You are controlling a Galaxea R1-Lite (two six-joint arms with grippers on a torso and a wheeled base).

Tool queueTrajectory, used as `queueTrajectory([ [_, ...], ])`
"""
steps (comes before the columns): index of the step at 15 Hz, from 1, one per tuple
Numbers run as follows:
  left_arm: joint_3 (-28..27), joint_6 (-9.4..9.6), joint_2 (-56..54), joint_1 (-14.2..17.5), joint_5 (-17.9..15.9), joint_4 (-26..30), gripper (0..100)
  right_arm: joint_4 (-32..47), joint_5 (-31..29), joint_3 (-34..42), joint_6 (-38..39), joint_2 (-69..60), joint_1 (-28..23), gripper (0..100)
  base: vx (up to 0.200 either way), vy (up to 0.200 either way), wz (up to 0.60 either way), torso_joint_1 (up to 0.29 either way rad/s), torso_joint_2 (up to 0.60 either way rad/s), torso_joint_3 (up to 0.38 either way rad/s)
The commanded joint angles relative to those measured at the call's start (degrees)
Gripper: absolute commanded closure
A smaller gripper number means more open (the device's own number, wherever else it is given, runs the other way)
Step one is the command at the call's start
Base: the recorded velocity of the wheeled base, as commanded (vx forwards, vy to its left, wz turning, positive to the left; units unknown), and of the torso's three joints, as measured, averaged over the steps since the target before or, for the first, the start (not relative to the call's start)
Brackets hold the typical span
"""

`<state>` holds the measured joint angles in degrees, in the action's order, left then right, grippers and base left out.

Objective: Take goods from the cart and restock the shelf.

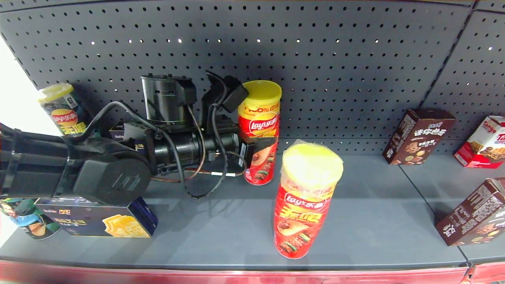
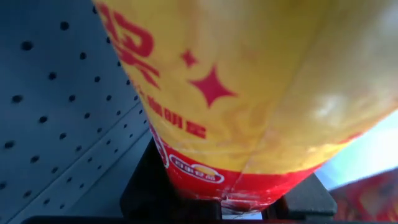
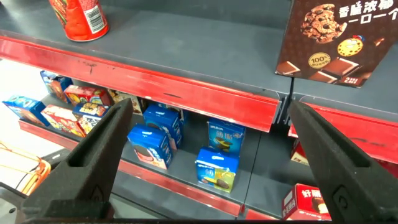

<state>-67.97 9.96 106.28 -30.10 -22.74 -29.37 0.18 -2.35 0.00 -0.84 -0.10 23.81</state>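
Up on the grey shelf, with its pegboard behind, the left arm stretches across from the left side, and the left gripper is clamped round a red chip can with a yellow lid. The can is upright at the back, close to the pegboard. The left wrist view gives what the head view cannot: the can's yellow-and-red wall pressed right between the dark finger pads, one on each side. Whether its base sits on the shelf, I cannot tell. The right wrist view looks lower – the right gripper hangs in front of the shelf's red front edge with its fingers spread wide and nothing between them, and past them a lower shelf holds blue biscuit packs. Back on top, a second red chip can stands alone near the front, its lid wrapped in clear film. A blue box lies at the front left under the arm, and a green chip can stands at the back left. Off to the right are a brown cookie box near the front, another brown box at the back and a red-and-white box beside it – all well apart from the held can.
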Motion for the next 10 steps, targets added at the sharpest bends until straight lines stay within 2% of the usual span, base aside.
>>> queueTrajectory([
  [1, -1.8, 0.06, 2.6, -0.3, 0.1, -0.1, 100, 0.0, 0.0, 0.0, 0.0, 0.1, 0.0, 0, 0.000, 0.000, 0.00, 0.000, 0.00, 0.000],
  [6, -5.4, 0.06, 6.0, -0.4, 0.0, -0.3, 100, 0.0, 0.0, 0.0, 0.0, 0.1, 0.0, 0, 0.000, 0.000, 0.00, 0.000, 0.00, 0.000],
  [10, -6.0, 0.24, 7.9, -0.3, 0.1, -0.6, 100, 0.0, 0.0, 0.0, 0.1, 0.1, 0.0, 0, 0.000, 0.000, 0.00, 0.000, 0.00, 0.000],
])
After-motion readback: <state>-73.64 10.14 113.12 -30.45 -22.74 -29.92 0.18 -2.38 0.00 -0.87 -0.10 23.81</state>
